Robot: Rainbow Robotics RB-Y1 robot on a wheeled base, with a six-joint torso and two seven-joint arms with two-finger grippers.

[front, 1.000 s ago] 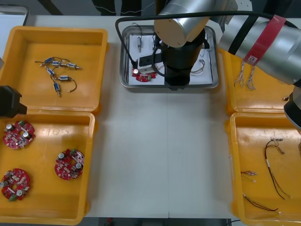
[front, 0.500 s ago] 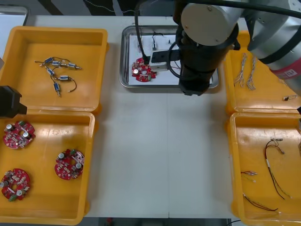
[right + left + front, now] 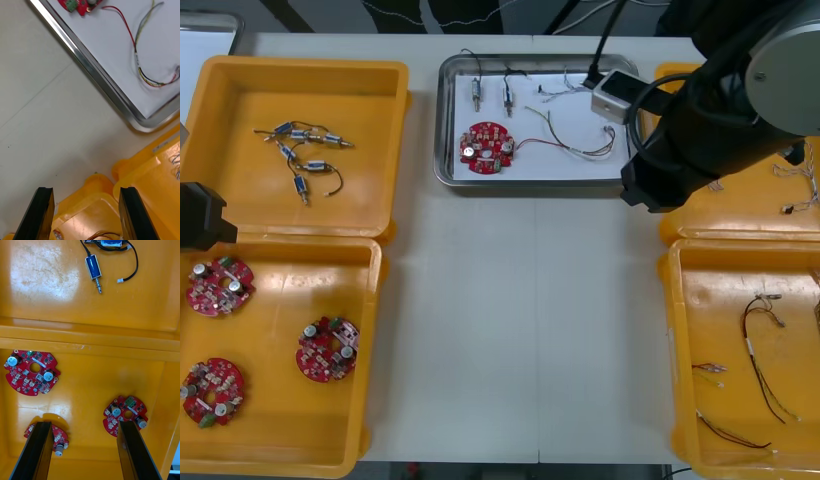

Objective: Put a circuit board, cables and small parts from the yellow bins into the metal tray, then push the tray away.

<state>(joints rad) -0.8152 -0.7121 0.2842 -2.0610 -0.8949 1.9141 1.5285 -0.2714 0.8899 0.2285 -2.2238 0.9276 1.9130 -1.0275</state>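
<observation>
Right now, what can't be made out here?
Front view: the right arm, its open right gripper near the metal tray, covers most of the far right yellow bin, hiding its contents.
Front view: the picture's edge cuts off the near right yellow bin.
Left wrist view: a finger of the open left gripper hides part of one circuit board.
Front view: the small metal parts in the metal tray are too small to identify.

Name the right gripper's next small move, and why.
Probably move the right gripper back, away from the metal tray: it holds a circuit board, cables and small metal parts. The left gripper hangs over a yellow bin.
</observation>
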